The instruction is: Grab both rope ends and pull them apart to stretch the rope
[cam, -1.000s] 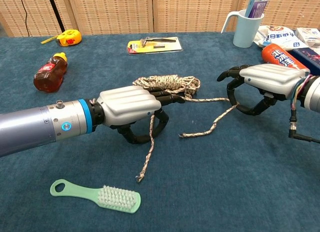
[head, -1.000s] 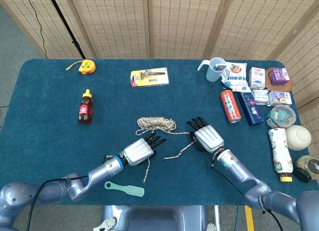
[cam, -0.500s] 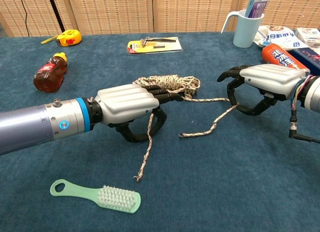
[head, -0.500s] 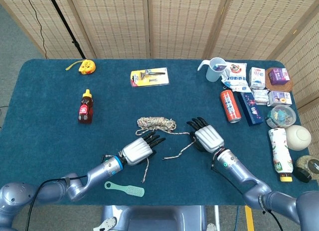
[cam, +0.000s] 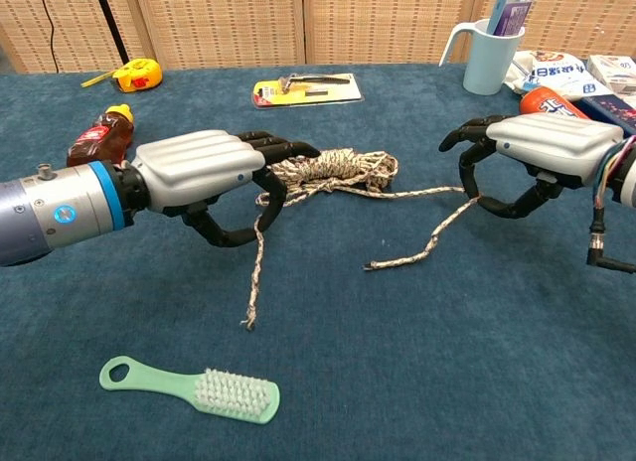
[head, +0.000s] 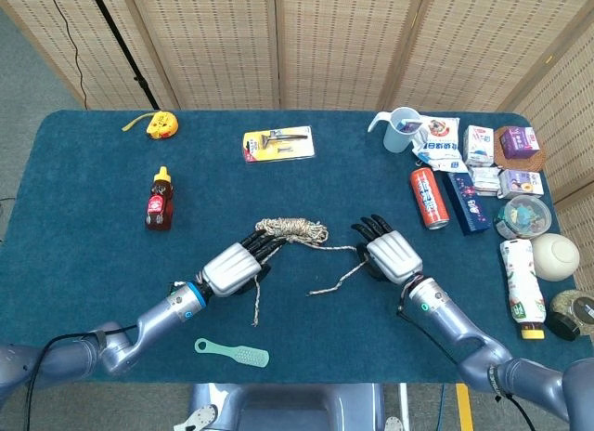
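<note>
A speckled rope lies in a coiled bundle [head: 292, 229] [cam: 333, 169] at the table's middle. My left hand [head: 230, 263] [cam: 199, 171] sits just left of the bundle and grips one strand; that strand's end [cam: 250, 317] dangles down to the cloth. On the bundle's right, my right hand [head: 391, 254] [cam: 542, 148] has its fingers curled around the other strand, which runs taut from the bundle to the hand. That strand's loose end [cam: 383, 262] trails back toward the centre.
A green brush [cam: 194, 386] lies near the front edge. A honey bottle [head: 160, 201], yellow tape measure [head: 162, 124] and razor pack [head: 277, 144] sit further back. A cup [head: 401, 129], red can [head: 428, 197] and several packages crowd the right side.
My left hand has moved left and slightly back, taking its strand along, so the dangling end shifted left. The right hand edged a little to the right, tightening its strand.
</note>
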